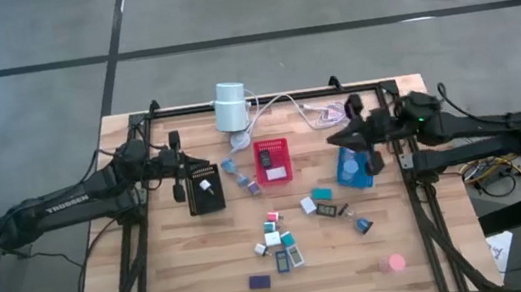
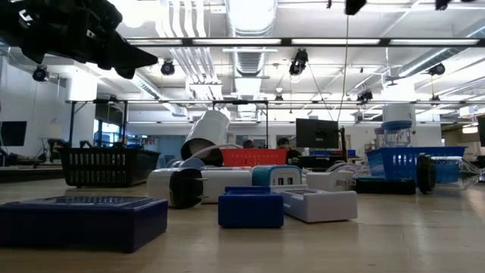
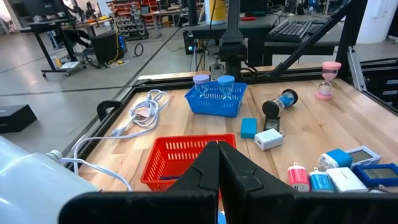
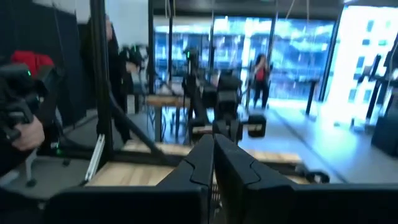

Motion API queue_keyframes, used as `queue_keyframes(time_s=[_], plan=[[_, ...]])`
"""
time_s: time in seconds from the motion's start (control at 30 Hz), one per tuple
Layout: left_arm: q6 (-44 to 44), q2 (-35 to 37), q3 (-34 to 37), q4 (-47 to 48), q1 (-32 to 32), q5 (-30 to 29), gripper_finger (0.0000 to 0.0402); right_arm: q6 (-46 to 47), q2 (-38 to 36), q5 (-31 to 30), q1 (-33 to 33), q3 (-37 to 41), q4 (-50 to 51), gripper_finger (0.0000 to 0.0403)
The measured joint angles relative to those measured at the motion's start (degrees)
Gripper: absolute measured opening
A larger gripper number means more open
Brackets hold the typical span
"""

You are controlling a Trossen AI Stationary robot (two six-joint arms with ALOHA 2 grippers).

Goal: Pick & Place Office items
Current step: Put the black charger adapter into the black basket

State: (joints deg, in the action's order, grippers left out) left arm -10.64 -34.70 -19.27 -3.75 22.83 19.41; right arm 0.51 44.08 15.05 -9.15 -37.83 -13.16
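Left gripper (image 1: 179, 165) hovering near the table's left edge, over the black tray (image 1: 206, 187), fingers (image 3: 205, 167) pressed together on nothing visible

Right gripper (image 1: 342, 139) hanging toward the right edge above the blue tray (image 1: 353, 167), jaws closed tight in its wrist view; not showing anything pinched between them, and the table below mostly blurring out there

Office items (image 1: 280, 241) lying scattered across the table's middle toward the front edge: small white, teal, blue and pink blocks clustering together, a purple block (image 1: 259, 281) nearer the front edge, a pink piece (image 1: 391, 264) toward the front right corner

Red tray (image 1: 272, 161) sitting in the middle toward the back edge, a small dark piece and a white one inside

White cylinder (image 1: 230, 107) lying at the back edge, its cable (image 1: 290, 104) trailing right

Low view showing the nearest pieces in front, the trays and white cylinder behind them
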Motion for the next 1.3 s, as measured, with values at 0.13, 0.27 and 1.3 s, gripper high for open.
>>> queue_keyframes(time_s=[0.13, 0.27, 1.3], plan=[[0.1, 0.0, 0.0, 0.0, 0.0, 0.0, 0.0005, -0.3, -5.1, -0.5, 0.0, 6.7, -5.1, 0.0008], [1.1, 0.0, 0.0, -0.8, 0.0, 0.0, 0.0005, -0.2, -8.2, -2.2, -0.1, 13.5, -11.6, 0.0008], [-2.5, 0.0, 0.8, -2.0, 0.0, 0.0, 0.0005, 2.3, -10.2, -3.8, -0.6, 36.8, -33.9, 0.0008]])
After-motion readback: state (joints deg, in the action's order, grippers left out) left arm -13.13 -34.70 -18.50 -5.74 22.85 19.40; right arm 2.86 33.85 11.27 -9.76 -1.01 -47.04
